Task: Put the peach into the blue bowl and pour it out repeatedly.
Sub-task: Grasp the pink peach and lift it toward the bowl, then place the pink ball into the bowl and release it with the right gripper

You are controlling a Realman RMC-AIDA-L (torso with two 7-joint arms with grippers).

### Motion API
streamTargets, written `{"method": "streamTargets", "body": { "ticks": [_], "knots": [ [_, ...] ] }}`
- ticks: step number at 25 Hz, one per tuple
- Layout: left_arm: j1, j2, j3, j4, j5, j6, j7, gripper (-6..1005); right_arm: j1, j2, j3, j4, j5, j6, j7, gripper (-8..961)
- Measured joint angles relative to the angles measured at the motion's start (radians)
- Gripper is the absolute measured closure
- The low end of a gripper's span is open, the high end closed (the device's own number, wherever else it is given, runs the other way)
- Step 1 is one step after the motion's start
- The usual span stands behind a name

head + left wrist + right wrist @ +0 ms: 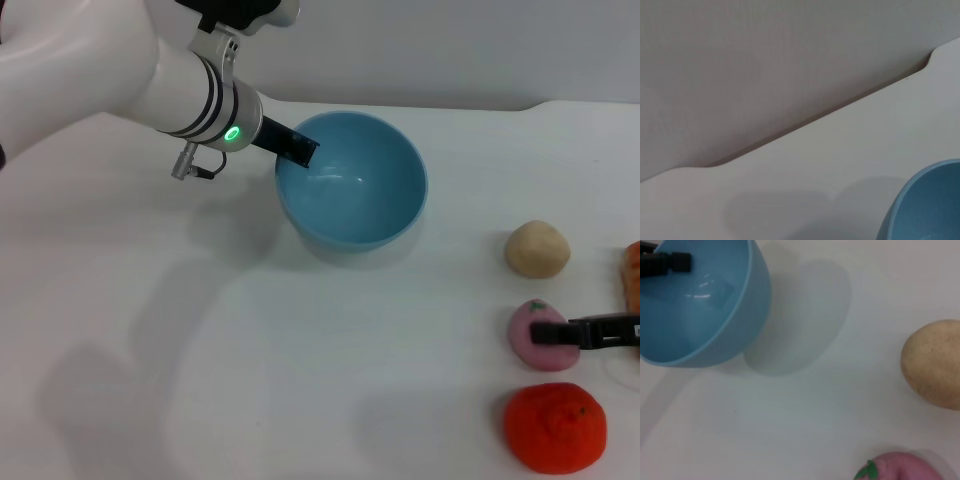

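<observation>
The right pincer [552, 334] closes on the peach [537, 336], which sits on the tabletop [300, 380] well apart from the blue bowl [352, 180]. The left pincer [298, 148] grips that empty bowl's rim. Loading and pouring both remain.

1. Beige lumpy ball [538, 248] on the white counter [300, 380]: just beyond the right gripper, not touching it.
2. Orange-red fruit [555, 426]: just on the near side of that gripper, resting on the counter.
3. Another orange-red item [632, 272]: cut off by the frame edge, beside the ball; can't tell what it is.
4. Pale wall [765, 65] behind the counter's far edge.
</observation>
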Motion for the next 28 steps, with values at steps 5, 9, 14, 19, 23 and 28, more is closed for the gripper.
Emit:
{"method": "streamTargets", "body": {
  "ticks": [5,9,14,19,23,28],
  "knots": [
    [0.004,0.000,0.002,0.000,-0.002,0.000,0.000,1000,0.000,0.001,0.002,-0.053,0.024,-0.046,0.000,735],
    [0.007,-0.001,0.028,0.000,-0.020,-0.004,0.000,1000,-0.011,0.002,0.000,-0.155,0.153,-0.170,-0.005,799],
    [0.008,-0.001,0.075,-0.008,-0.074,-0.016,0.000,1001,0.003,0.001,-0.056,-0.272,0.332,-0.277,-0.001,820],
    [0.008,-0.002,0.123,-0.013,-0.117,-0.036,0.000,1001,0.058,0.000,-0.125,-0.276,0.426,-0.261,0.003,843],
    [0.008,-0.002,0.142,-0.015,-0.139,-0.047,0.000,1000,0.119,0.001,-0.135,-0.165,0.426,-0.174,-0.007,869],
    [0.008,-0.002,0.143,-0.015,-0.143,-0.053,0.000,1000,0.146,0.003,-0.219,-0.100,0.430,-0.067,-0.035,802]
  ]
}}
